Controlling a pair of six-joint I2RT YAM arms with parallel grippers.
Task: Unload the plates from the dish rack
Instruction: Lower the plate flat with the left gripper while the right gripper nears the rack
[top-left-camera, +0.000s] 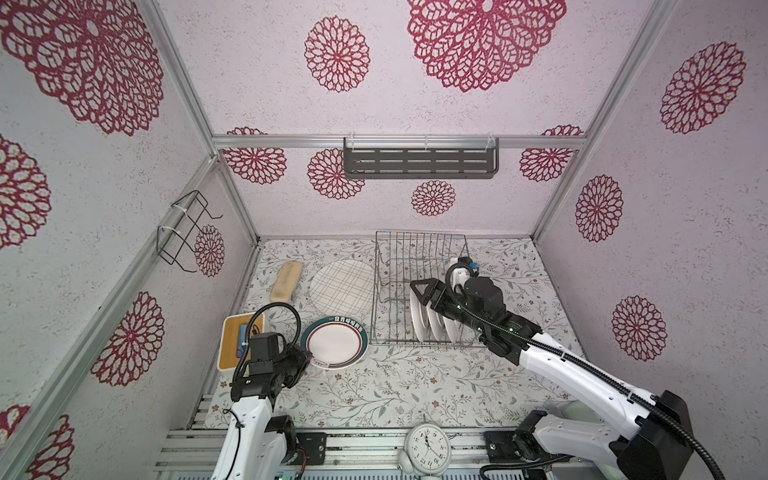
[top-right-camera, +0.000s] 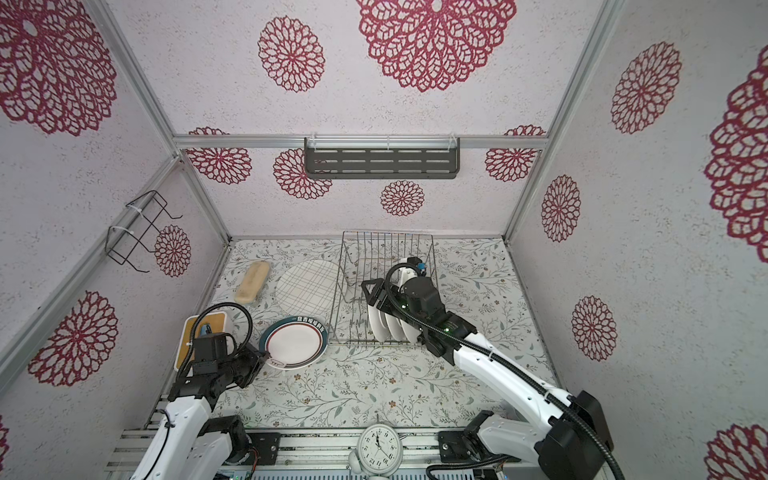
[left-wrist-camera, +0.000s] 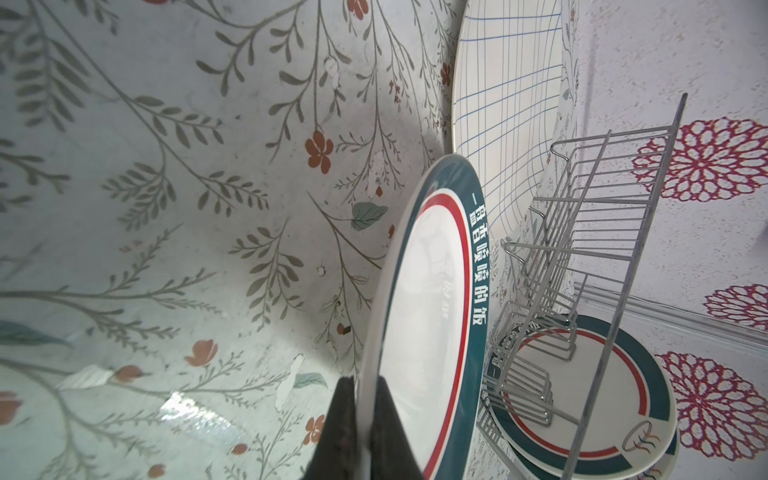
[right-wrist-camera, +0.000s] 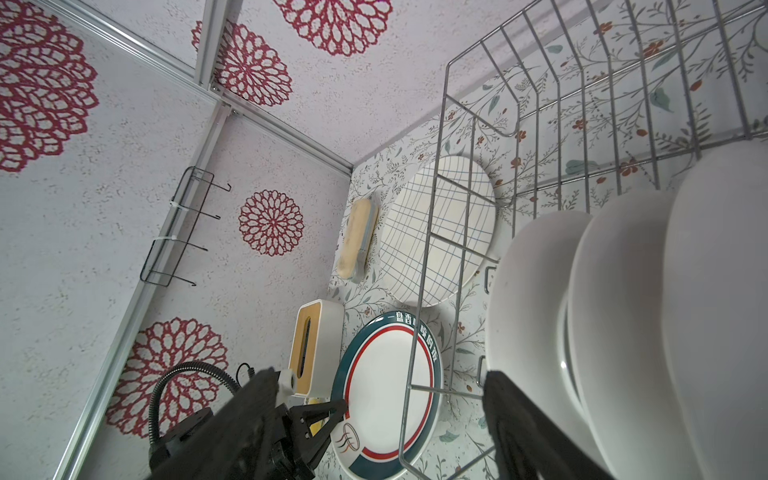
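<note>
The silver wire dish rack stands at the back middle of the table. Three plates stand upright in its front right part, white backs showing. My right gripper hangs open over the rack, one finger beside the leftmost standing plate, nothing held. A teal-rimmed plate sits face up left of the rack. My left gripper is shut on its rim. The cream grid plate lies flat behind it.
A tan oblong brush lies at the back left. A white box with a wooden lid sits by my left arm. A clock stands at the front edge. A black wire holder and a grey shelf hang on the walls.
</note>
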